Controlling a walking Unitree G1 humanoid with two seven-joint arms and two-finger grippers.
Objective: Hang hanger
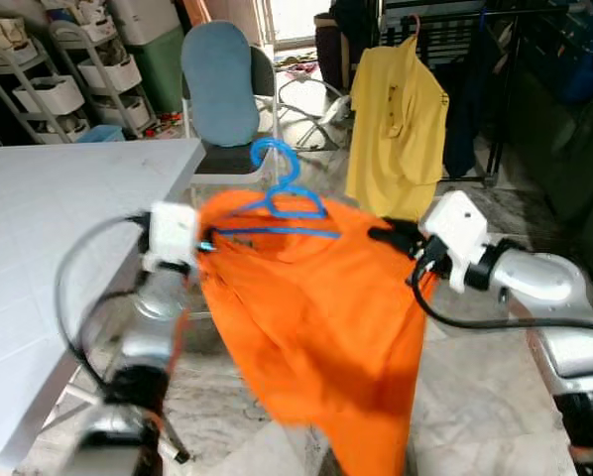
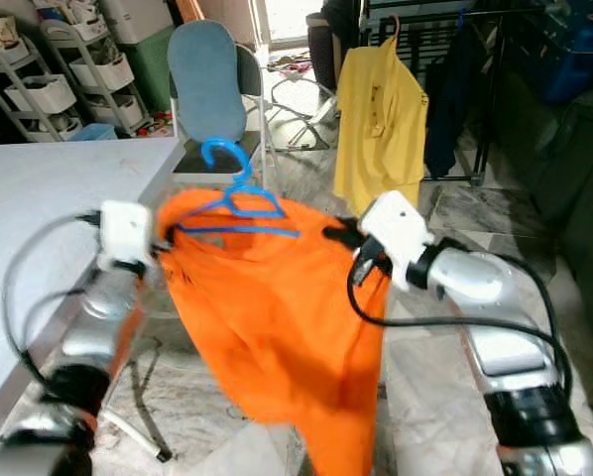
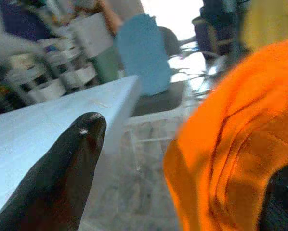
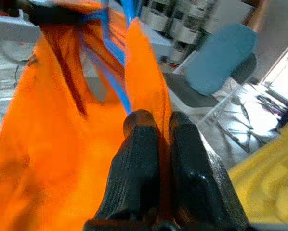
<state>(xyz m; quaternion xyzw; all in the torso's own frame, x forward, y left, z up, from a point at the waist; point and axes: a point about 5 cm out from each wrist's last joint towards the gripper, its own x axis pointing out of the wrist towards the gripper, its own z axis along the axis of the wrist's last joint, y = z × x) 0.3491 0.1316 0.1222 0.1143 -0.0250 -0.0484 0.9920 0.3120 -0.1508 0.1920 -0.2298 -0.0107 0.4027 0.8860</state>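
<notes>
both grippers, left and right, pinch orange shirt; blue hanger (image 1: 277, 198) inside

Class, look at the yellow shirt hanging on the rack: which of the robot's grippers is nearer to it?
The right gripper: it grips the orange shirt just below the yellow shirt. The left gripper holds the orange shirt's far side, by the table.

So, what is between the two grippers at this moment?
In the left eye view, the orange shirt on the blue hanger spans the gap between the left gripper and the right gripper. Each gripper holds one shoulder of it.
</notes>
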